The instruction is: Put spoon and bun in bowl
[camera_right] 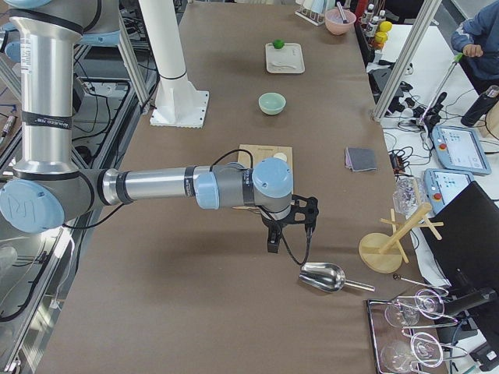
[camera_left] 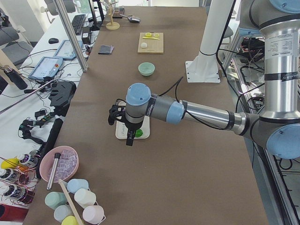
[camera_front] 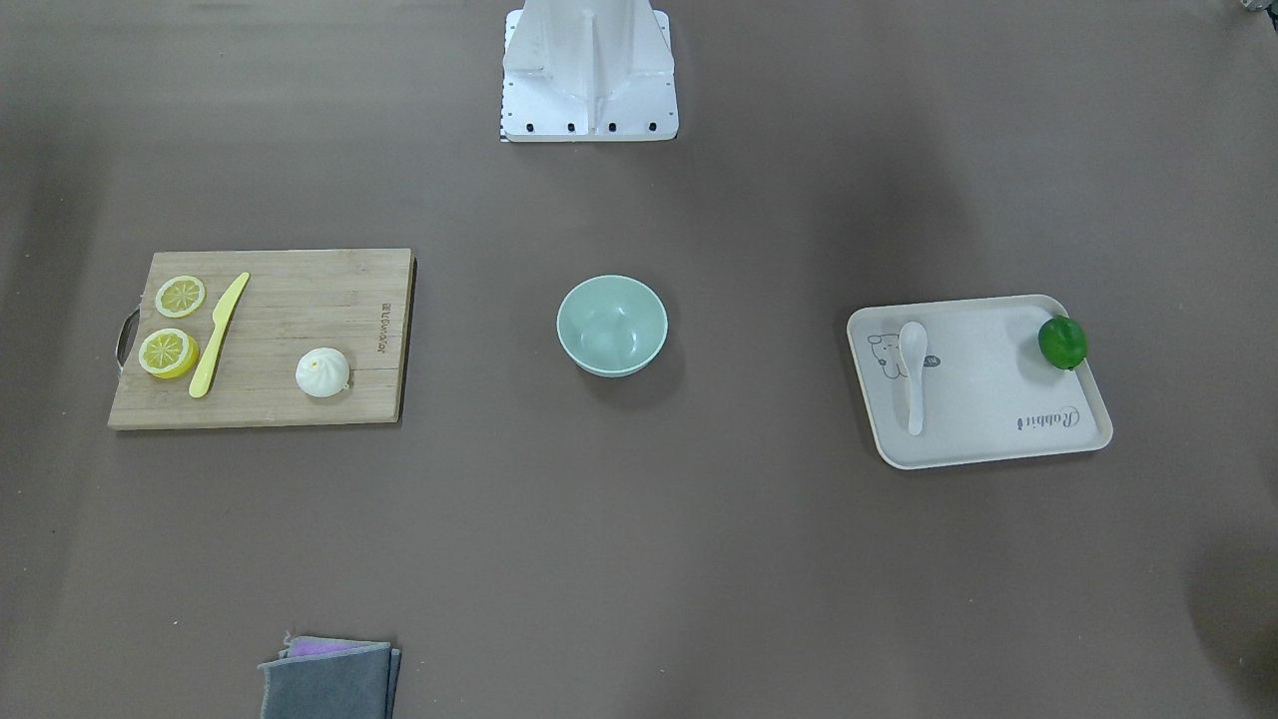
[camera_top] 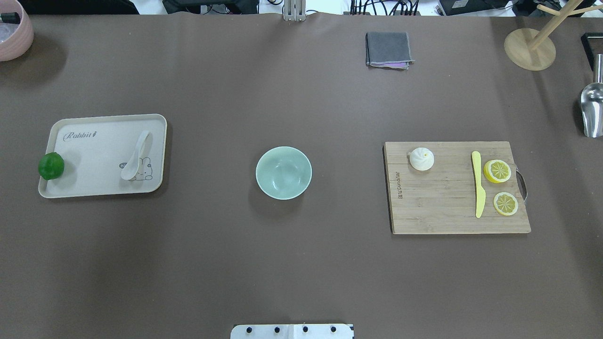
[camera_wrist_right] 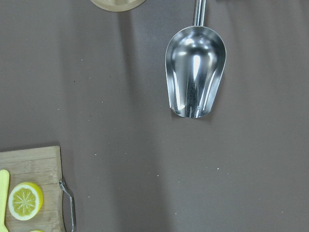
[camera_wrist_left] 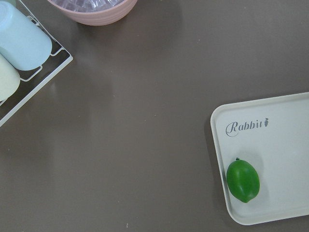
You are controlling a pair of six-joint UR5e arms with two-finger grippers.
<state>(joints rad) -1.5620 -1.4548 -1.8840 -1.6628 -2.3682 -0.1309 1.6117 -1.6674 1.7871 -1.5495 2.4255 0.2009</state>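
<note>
The white spoon [camera_front: 913, 374] lies on the beige tray [camera_front: 998, 439], also seen from overhead [camera_top: 136, 155]. The white bun [camera_front: 322, 372] sits on the wooden cutting board [camera_front: 300, 330], also seen from overhead [camera_top: 421, 159]. The mint-green bowl [camera_front: 611, 326] stands empty at the table's middle [camera_top: 283, 172]. My left gripper [camera_left: 129, 139] hangs beyond the tray's outer end. My right gripper [camera_right: 274, 243] hangs beyond the board's outer end. Both show only in side views, and they are open.
A green lime [camera_wrist_left: 243, 181] lies on the tray. A yellow knife [camera_top: 478, 183] and lemon slices [camera_top: 497, 171] lie on the board. A grey cloth [camera_top: 388, 49], metal scoop [camera_wrist_right: 195, 77], wooden stand [camera_top: 530, 47] and pink bowl [camera_top: 12, 33] ring the table.
</note>
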